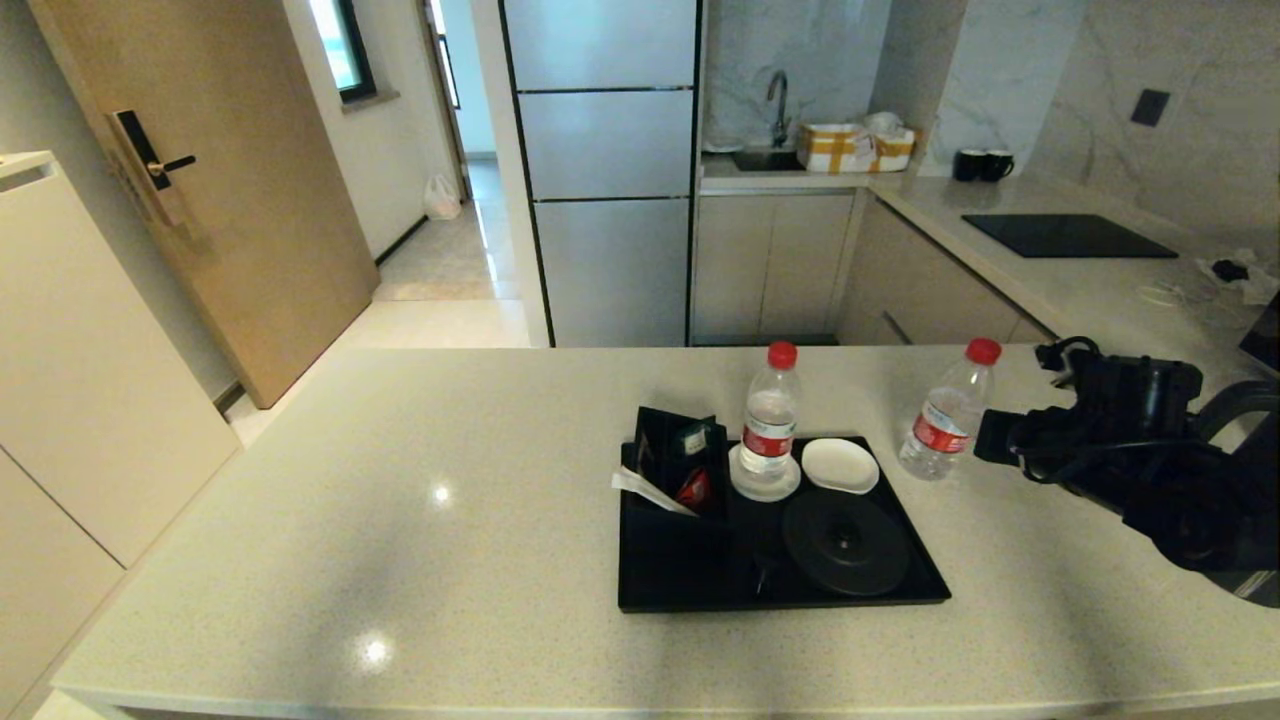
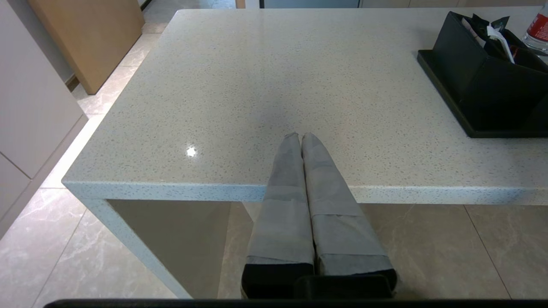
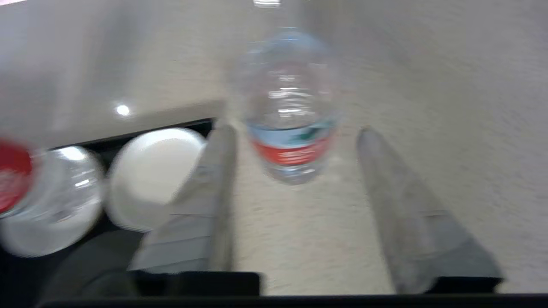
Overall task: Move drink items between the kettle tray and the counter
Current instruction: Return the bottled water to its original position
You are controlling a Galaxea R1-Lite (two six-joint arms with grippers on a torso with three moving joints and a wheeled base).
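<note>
One clear red-capped bottle (image 1: 769,425) stands on a white saucer at the back of the black kettle tray (image 1: 700,590). The round kettle base disc (image 1: 846,543) is bare, and the kettle is out of view. A second bottle (image 1: 945,425) stands on the pale counter (image 1: 400,500) just right of the tray. My right gripper (image 3: 296,129) is open, and this bottle (image 3: 291,98) sits just beyond its fingertips, untouched. My left gripper (image 2: 301,136) is shut and empty over the counter's near edge.
A black sachet box (image 1: 680,460) fills the tray's left part. An empty white saucer (image 1: 840,466) lies beside the tray bottle. Far right are a black hob (image 1: 1068,236) and dark mugs (image 1: 982,165).
</note>
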